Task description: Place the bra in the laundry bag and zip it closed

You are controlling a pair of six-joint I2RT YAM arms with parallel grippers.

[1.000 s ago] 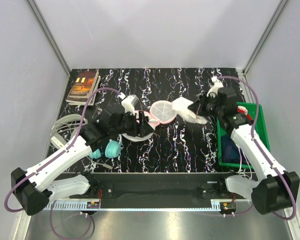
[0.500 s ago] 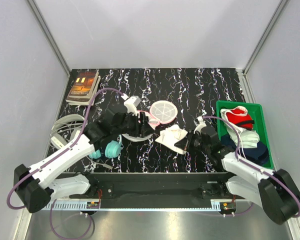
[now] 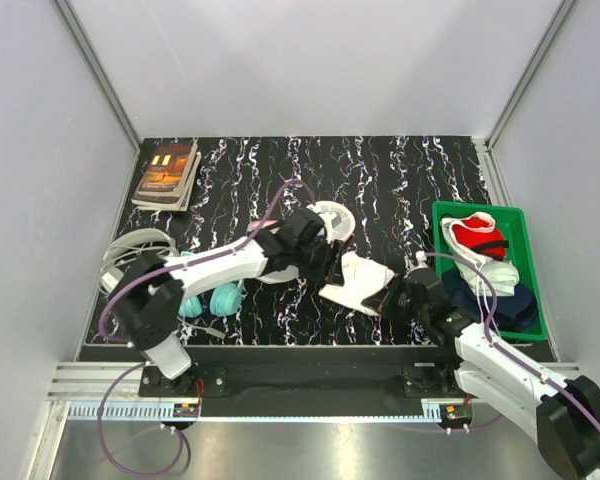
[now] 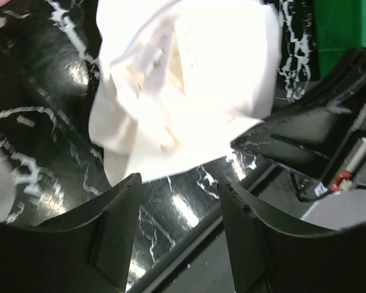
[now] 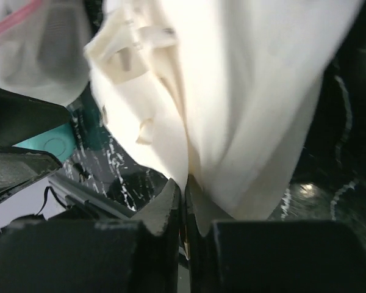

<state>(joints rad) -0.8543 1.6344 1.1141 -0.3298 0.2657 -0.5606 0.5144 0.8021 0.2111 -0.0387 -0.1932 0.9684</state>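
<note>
- Right pincer [image 5: 184,196] is pinched on the near edge of a cream garment [image 3: 358,283] at the middle of the tabletop [image 3: 400,170].
- Left pincer [image 4: 178,183] hangs spread above that garment.
- Laundry bag [image 3: 330,218] sits just beyond it.
- Bra [image 3: 513,305], red, lies in the green bin [image 3: 477,206] at the right.

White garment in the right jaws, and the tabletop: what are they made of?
White garment: soft cream fabric, matte, judging by its limp folds; its small strap sliders look plastic. Tabletop: hard black surface with white marble-like veining, glossy by glints in the left wrist view; maybe laminate or film.
</note>
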